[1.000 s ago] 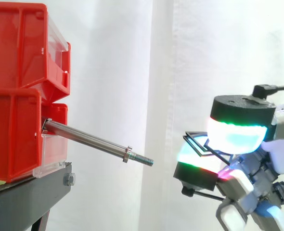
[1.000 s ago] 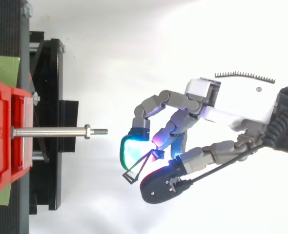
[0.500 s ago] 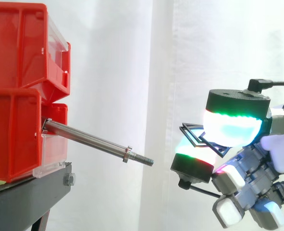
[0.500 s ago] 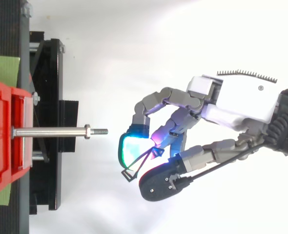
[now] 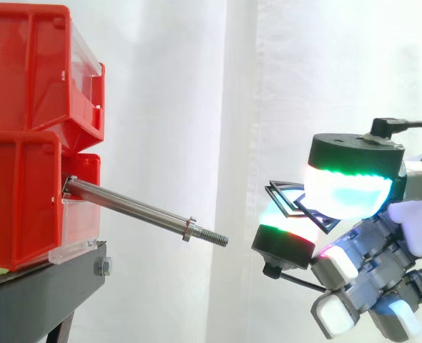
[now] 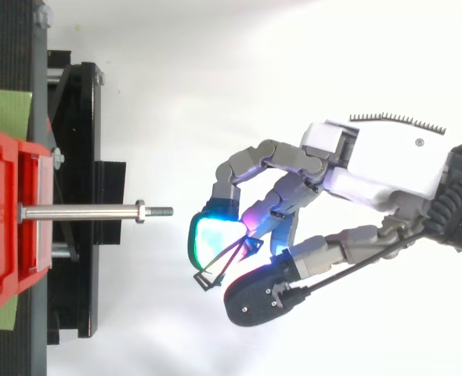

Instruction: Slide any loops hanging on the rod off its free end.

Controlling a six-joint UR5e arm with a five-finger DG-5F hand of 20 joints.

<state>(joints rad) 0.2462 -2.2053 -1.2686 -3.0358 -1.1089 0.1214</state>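
rod (image 5: 136, 209) juts from the lower of two stacked red bins (image 5: 25, 128) at the left of the side view and slopes down toward centre frame. it ends in a small collar (image 5: 189, 229) and a short threaded tip (image 5: 214, 238). its whole shaft is bare, with nothing hanging on it. in the top view it runs level from the left edge toward the middle, over the black stand (image 6: 74, 235).

hand (image 6: 380, 164) sits at the right of both views, well clear of the tip, with open space between them. its fingers are curled, and two thick pads (image 5: 347, 196) are pressed toward each other. the upper pad glows white and cyan with a green rim, and the lower one shows green and red at its edge. between them they pinch a thin black loop (image 6: 206, 283), an angular wire-like frame. part of the loop sticks out past the pads toward the left of the frame. in the side view it is a little above the tip's height, and in the top view it is lower in frame than the rod's line. the other fingers are folded under, with white and bluish pads at the lower right of the side view.

white curtain (image 5: 197, 107) fills the background.
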